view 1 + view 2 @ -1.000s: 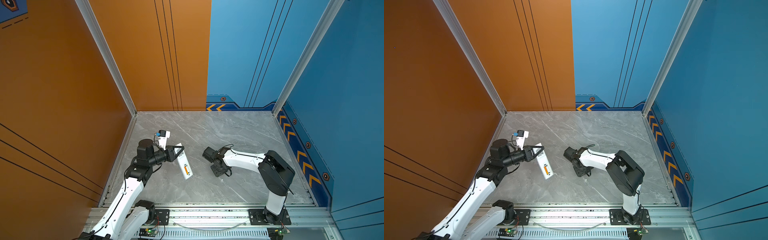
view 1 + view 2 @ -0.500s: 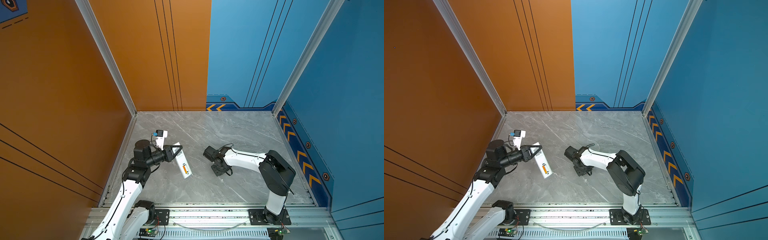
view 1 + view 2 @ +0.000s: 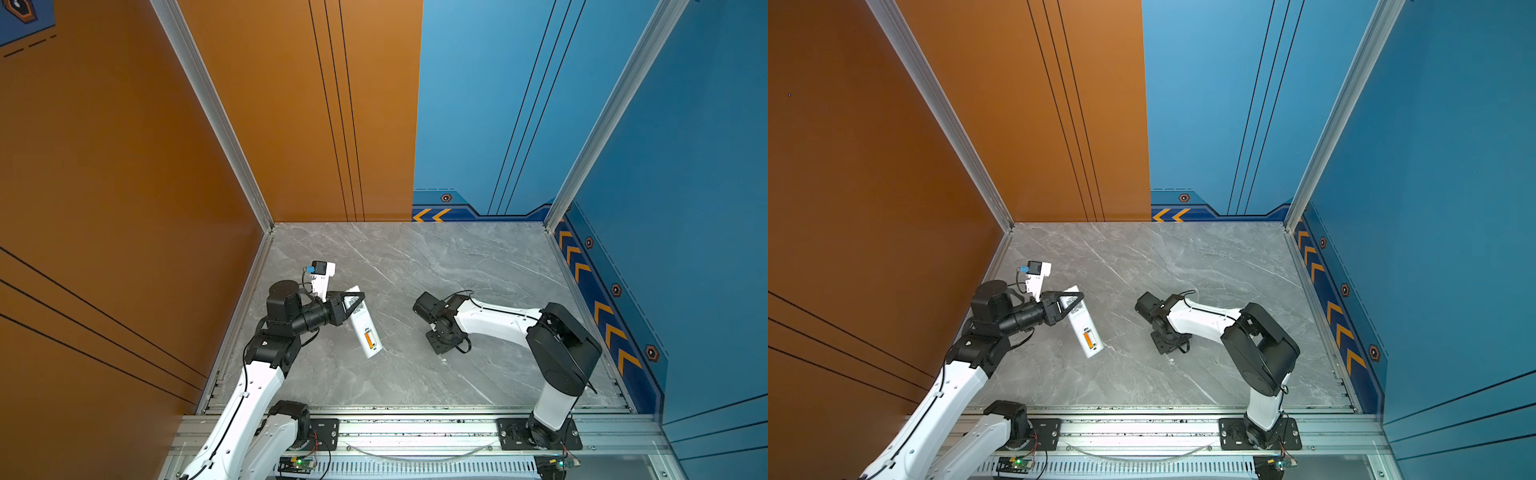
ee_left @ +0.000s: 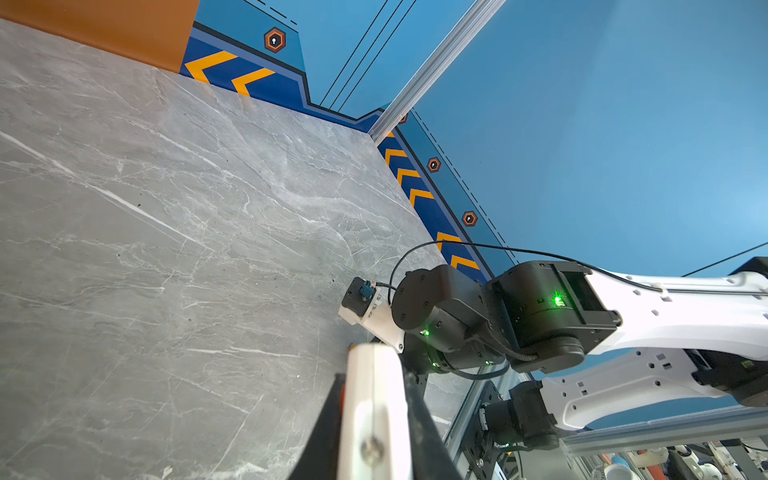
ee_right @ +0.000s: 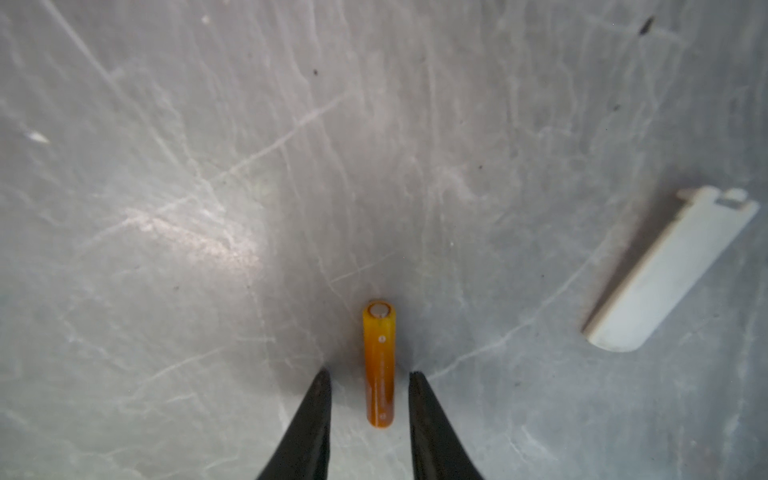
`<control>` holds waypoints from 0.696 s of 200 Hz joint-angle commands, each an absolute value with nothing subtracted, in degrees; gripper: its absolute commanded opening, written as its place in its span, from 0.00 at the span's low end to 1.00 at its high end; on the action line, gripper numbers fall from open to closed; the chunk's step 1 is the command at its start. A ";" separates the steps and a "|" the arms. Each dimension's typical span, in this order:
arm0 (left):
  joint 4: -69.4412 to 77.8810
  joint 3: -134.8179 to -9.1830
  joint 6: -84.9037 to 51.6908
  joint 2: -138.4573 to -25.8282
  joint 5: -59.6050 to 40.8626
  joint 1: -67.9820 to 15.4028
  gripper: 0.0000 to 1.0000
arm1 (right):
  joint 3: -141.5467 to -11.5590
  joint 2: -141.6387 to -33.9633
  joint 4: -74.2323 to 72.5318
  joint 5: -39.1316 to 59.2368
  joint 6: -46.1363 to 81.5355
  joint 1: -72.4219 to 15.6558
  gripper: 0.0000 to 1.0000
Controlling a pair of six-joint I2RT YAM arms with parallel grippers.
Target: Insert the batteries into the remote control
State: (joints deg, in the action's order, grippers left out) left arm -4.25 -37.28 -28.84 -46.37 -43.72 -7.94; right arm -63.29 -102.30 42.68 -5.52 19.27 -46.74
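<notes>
White left arm raised, claw clamping remote

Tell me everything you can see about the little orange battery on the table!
The battery is a slim orange cylinder with a pale silvery tip, smooth and a bit shiny. It lies flat on the grey marble table, not inside the remote yet. The right end effector has its two black fingers on either side of it, with small gaps, so they do not squeeze it. A flat white cover plate lies apart from it. In the top views the arm hides it.
</notes>
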 commanded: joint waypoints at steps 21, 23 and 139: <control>-5.83 -37.67 -26.59 -45.25 -42.39 -9.36 0.00 | -60.92 -102.38 43.09 -1.95 17.79 -45.55 0.29; -5.94 -37.70 -26.51 -45.26 -42.31 -9.37 0.00 | -60.91 -102.41 43.07 -1.87 17.72 -45.47 0.29; -4.00 -37.22 -27.65 -46.60 -37.99 -14.24 0.00 | -58.01 -101.52 41.60 -0.21 15.91 -42.61 0.20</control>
